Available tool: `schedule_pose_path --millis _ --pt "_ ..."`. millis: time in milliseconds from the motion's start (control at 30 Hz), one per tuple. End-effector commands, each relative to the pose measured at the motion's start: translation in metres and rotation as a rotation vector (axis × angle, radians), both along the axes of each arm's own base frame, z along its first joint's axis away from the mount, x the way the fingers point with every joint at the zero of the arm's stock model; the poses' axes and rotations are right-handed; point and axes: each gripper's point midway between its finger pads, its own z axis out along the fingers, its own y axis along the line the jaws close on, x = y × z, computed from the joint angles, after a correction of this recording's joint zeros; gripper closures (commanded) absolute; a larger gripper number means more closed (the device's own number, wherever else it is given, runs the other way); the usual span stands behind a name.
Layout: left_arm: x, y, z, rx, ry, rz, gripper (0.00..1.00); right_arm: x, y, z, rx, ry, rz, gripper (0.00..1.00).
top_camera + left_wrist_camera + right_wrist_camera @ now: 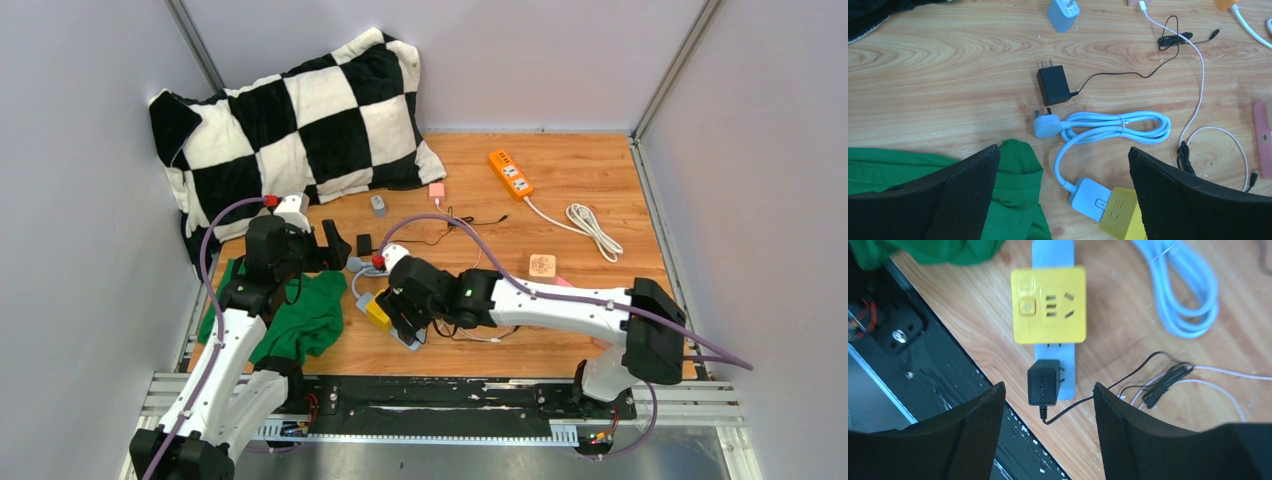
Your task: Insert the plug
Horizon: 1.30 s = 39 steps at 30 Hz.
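Right gripper [1047, 390] stands released, jaws straddling the plug [1042, 382] without touching, likely to regrip; the plug lies on the strip [1070, 377] at six o'clock of the yellow block [1048, 305], prongs showing, so seemingly unseated. Left gripper [1063, 152] hangs wide open, holding nothing

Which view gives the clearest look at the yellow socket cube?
The right wrist view: the yellow socket cube sits whole in frame, its slots and button facing the camera. The left wrist view catches only part of it at the bottom edge. The top view shows it only small, with no detail.
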Motion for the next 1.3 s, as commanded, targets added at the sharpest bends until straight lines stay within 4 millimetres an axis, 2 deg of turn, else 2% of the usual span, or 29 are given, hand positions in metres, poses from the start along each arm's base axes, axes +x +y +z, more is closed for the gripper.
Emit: schedule_pose_path --millis 0,100,233,300,400,467,700,900,1033,1267 --pt "0.001 0.005 -0.001 0.002 0.000 0.031 0.00 0.029 -0.001 0.051 0.119 -0.054 -0.035 0.34" --pt "0.004 0.008 0.002 -0.019 -0.018 0.070 0.01 0.059 -0.009 0.064 0.156 -0.089 -0.136 0.35" --pt "0.014 0.007 0.004 -0.098 -0.013 0.137 0.08 0.092 -0.017 0.074 0.209 -0.118 -0.205 0.37" --pt "0.025 0.006 0.003 -0.128 -0.008 0.166 0.13 0.099 -0.017 0.080 0.227 -0.118 -0.217 0.37" --pt "0.043 0.000 0.000 -0.164 0.016 0.174 0.20 0.098 -0.017 0.087 0.256 -0.124 -0.204 0.36" --pt "0.057 -0.003 -0.007 -0.169 0.041 0.174 0.23 0.094 -0.019 0.091 0.281 -0.128 -0.196 0.30" --pt "0.098 -0.007 -0.060 -0.115 0.172 0.182 0.26 0.082 -0.038 0.080 0.290 -0.124 -0.203 0.19" --pt "0.122 -0.020 -0.076 -0.070 0.205 0.166 0.27 0.077 -0.047 0.078 0.295 -0.133 -0.204 0.17" --pt "0.126 -0.025 -0.092 -0.044 0.243 0.158 0.30 0.078 -0.051 0.081 0.294 -0.152 -0.203 0.17" --pt "0.121 -0.032 -0.117 0.027 0.309 0.136 0.33 0.080 -0.053 0.079 0.284 -0.162 -0.208 0.17"
